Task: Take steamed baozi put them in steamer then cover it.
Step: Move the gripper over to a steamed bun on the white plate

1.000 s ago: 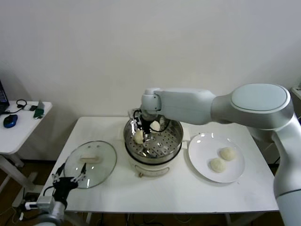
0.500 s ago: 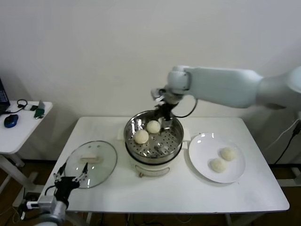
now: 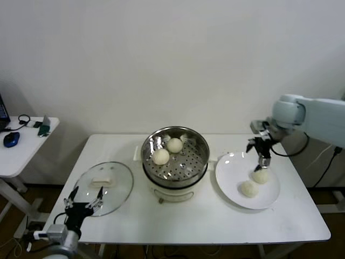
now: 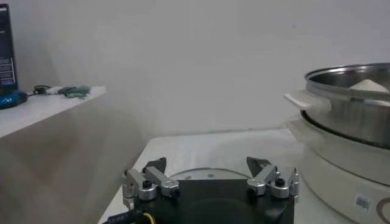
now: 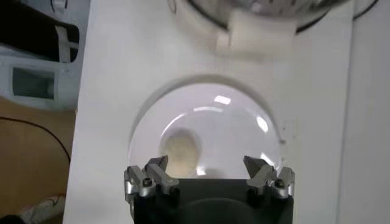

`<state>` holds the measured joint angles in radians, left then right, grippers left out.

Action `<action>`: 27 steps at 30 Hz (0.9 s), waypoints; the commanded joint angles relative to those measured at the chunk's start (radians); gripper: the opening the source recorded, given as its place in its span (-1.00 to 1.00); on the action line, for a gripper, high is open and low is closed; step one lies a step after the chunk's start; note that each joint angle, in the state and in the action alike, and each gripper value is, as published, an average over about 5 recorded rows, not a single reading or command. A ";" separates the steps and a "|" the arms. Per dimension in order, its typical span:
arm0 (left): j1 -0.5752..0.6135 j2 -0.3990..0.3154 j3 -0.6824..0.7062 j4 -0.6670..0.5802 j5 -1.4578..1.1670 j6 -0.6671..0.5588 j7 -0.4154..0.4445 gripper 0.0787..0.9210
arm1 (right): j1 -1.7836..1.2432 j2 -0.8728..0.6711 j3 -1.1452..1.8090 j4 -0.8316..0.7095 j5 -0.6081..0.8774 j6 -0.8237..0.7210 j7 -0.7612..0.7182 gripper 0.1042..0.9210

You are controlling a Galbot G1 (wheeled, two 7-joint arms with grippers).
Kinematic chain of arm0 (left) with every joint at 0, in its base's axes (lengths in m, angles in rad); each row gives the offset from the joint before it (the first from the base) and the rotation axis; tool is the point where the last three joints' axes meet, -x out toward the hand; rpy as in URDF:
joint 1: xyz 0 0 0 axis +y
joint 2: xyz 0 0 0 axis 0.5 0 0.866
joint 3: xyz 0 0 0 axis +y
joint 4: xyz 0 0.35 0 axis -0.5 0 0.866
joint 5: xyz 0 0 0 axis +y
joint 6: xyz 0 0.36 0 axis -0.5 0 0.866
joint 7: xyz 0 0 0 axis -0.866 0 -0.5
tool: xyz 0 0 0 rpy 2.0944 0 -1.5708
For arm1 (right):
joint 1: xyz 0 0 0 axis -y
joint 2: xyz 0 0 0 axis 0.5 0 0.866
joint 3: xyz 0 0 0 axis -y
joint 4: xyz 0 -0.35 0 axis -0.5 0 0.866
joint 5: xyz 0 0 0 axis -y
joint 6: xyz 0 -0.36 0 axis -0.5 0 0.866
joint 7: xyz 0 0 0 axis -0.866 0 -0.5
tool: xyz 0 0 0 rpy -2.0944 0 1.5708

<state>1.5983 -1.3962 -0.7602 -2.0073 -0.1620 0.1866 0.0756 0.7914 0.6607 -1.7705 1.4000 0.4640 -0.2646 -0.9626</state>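
Right gripper hangs jaws apart over 2 cream-white round dough buns on flat white plate; left gripper, equally spread, parked

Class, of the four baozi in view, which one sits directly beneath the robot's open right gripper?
The plate's rear baozi, under the right gripper. Its neighbour lies nearer the front; two others sit in the steamer.

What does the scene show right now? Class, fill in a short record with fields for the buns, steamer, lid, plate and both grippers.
Buns in steamer: two buns on the perforated floor
Buns on plate: two
Steamer: middle of the table, uncovered
Lid: flat on the table, on the robot's left of the steamer
Plate: on the robot's right of the steamer
Right gripper: open, above the plate, over the farther bun
Left gripper: open, raised at the table's near left edge, by the lid
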 commanded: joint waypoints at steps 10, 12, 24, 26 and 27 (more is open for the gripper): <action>0.013 0.001 -0.009 0.006 0.000 -0.004 -0.001 0.77 | -0.449 -0.007 0.305 -0.109 -0.157 -0.059 0.119 0.76; 0.014 0.001 -0.011 0.007 0.000 -0.005 -0.001 0.77 | -0.470 0.010 0.319 -0.131 -0.161 -0.060 0.121 0.76; 0.015 0.002 -0.012 0.020 -0.004 -0.008 -0.001 0.77 | -0.503 0.043 0.339 -0.178 -0.167 -0.058 0.129 0.76; 0.013 0.001 -0.011 0.021 -0.004 -0.008 -0.001 0.77 | -0.507 0.049 0.344 -0.187 -0.167 -0.057 0.127 0.74; 0.012 0.001 -0.011 0.021 -0.004 -0.008 -0.001 0.77 | -0.508 0.051 0.345 -0.189 -0.168 -0.057 0.125 0.73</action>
<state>1.6126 -1.3950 -0.7723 -1.9901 -0.1652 0.1784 0.0743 0.3422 0.6929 -1.4706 1.2538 0.3102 -0.3176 -0.8498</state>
